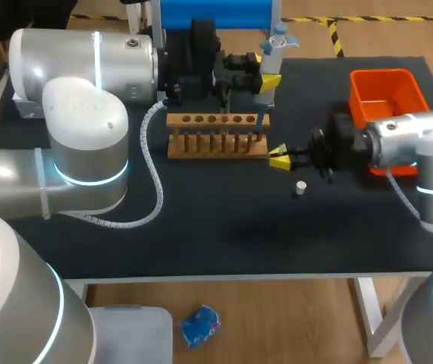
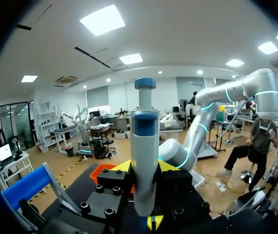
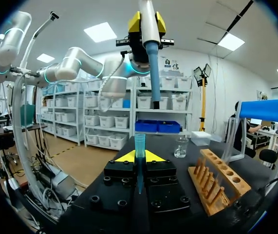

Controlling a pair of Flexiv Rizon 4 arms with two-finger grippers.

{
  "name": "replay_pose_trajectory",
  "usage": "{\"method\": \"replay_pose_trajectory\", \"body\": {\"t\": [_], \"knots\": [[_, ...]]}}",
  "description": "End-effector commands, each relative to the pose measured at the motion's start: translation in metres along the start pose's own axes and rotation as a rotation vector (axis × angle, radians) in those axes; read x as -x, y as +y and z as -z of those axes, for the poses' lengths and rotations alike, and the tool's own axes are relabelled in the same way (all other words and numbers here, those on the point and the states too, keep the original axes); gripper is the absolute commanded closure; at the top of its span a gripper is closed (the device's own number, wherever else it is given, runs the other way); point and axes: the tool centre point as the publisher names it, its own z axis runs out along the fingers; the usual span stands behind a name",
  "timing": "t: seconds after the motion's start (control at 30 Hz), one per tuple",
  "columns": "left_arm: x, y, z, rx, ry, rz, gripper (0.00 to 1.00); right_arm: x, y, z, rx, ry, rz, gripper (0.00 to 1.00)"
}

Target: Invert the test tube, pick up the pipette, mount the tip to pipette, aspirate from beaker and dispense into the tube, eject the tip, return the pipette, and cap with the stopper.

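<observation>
Mounting tip judged as step in hand.

Head view: left pincer (image 1: 266, 68) clamped on pipette (image 1: 274, 47), upright over right end of rack (image 1: 216, 144). Right pincer (image 1: 280, 158) sits just off rack's front corner, nearer front edge of table (image 1: 201, 243) than pipette is.

Left wrist view: pipette (image 2: 144, 146) vertical, gripped from both sides.

Right wrist view: right pincer closed on blue tip (image 3: 139, 146), upright, open end up. Pipette's lower end points straight down — above tip and slightly beyond it. Axes parallel, not yet in line — right arm likely must bring tip under it.
</observation>
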Motion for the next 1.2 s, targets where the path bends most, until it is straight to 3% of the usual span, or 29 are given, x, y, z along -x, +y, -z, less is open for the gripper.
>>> {"method": "replay_pose_trajectory", "body": {"t": [0.03, 0.57, 1.2], "knots": [[0.000, 0.001, 0.001, -0.005, 0.000, -0.002, 1.00, 0.009, -0.002, -0.015, 0.005, 0.021, 0.009, 1.00], [0.000, 0.001, 0.001, -0.005, 0.000, -0.002, 1.00, 0.008, -0.002, -0.018, -0.001, 0.026, 0.021, 1.00], [0.000, 0.001, 0.001, -0.005, 0.000, -0.002, 1.00, 0.027, 0.007, -0.038, 0.031, 0.074, 0.106, 1.00]]}}
